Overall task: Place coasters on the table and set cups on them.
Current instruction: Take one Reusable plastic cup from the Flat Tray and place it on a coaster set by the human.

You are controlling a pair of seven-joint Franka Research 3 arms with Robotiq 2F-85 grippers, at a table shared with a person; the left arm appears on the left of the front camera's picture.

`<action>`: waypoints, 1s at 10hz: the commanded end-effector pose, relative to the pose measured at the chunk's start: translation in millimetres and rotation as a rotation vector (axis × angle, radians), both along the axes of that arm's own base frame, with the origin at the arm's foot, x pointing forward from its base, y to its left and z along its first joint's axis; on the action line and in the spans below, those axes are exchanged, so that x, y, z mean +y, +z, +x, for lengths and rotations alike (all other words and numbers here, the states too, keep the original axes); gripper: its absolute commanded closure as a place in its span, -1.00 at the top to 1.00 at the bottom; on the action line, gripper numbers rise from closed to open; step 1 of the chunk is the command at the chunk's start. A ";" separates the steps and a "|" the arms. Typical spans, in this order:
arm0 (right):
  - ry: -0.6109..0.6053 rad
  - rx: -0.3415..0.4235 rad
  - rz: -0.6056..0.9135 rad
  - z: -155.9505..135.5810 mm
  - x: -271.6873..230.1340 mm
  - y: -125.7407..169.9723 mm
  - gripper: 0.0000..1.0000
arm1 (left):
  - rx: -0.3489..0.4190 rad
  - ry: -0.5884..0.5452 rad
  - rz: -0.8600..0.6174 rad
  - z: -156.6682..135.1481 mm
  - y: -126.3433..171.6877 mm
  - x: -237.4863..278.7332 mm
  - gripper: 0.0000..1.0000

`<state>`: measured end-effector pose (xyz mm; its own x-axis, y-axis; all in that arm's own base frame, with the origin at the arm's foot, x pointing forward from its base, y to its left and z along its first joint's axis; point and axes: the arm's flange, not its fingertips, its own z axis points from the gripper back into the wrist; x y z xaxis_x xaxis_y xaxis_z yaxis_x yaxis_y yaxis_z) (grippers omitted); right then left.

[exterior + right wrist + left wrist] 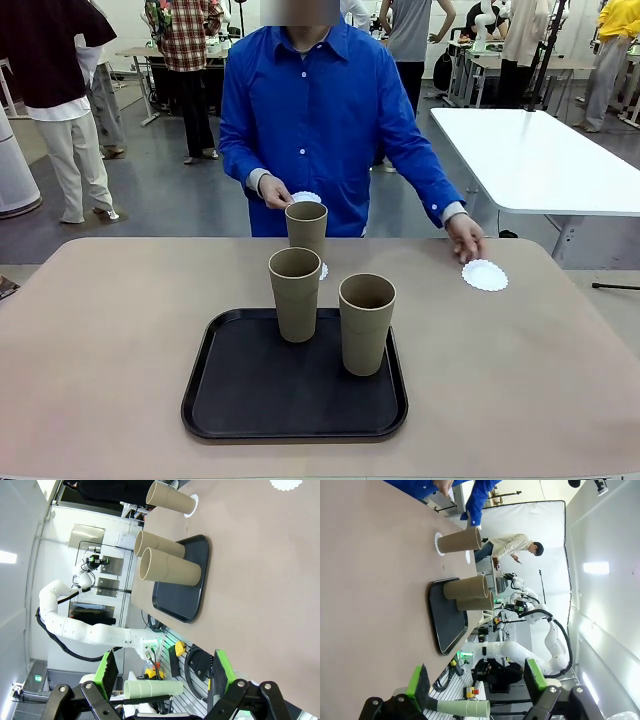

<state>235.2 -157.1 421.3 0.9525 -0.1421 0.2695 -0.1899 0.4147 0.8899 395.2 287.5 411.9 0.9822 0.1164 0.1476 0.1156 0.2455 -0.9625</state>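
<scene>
Left claw (477,680) and right claw (165,670) are hanging wide open and empty while a hand (463,238) is laying a coaster (485,275) on the table (100,350); one cup (306,228) is standing on another coaster (322,271) beyond the tray (295,422), so two tray cups (295,292) are probably awaiting lifting onto coasters.

Two tall matte khaki tapered tumblers (295,292) (366,322) are stood upright on a black tray (230,390). A third tumbler (306,225) is set upright on a white scalloped paper coaster (323,271) on the beige counter (100,340) behind the tray. A second coaster (485,275) is laid flat well to the right, and a third coaster (306,197) is held in a person's hand (275,190).
</scene>
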 end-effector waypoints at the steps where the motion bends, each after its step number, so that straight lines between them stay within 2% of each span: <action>1: 0.002 -0.019 0.014 1.5 -0.2 0.7 1.00 | -0.004 0.012 -0.007 0.9 4.2 2.0 1.00; 6: 0.002 -0.019 0.014 1.5 -0.2 0.7 1.00 | -0.004 0.012 -0.007 0.9 4.2 2.0 1.00; 7: 0.000 0.000 0.000 0.0 0.0 0.0 1.00 | -0.004 0.012 -0.007 0.9 4.2 2.0 1.00; 8: 0.080 -0.042 -0.054 17.8 -0.6 18.5 1.00 | -0.004 0.012 -0.007 0.9 4.2 2.0 1.00; 9: 0.212 -0.091 -0.161 33.9 10.7 39.9 1.00 | -0.004 0.012 -0.007 0.9 4.2 2.0 1.00; 10: 0.303 -0.217 -0.240 50.4 25.8 62.1 1.00 | -0.004 0.012 -0.007 0.9 4.2 2.0 1.00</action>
<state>267.3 -134.7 467.0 0.9257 0.0768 0.3705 -0.3581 0.4936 0.7925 395.3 287.5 412.2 0.9821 0.1163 0.1483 0.1162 0.2459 -0.9623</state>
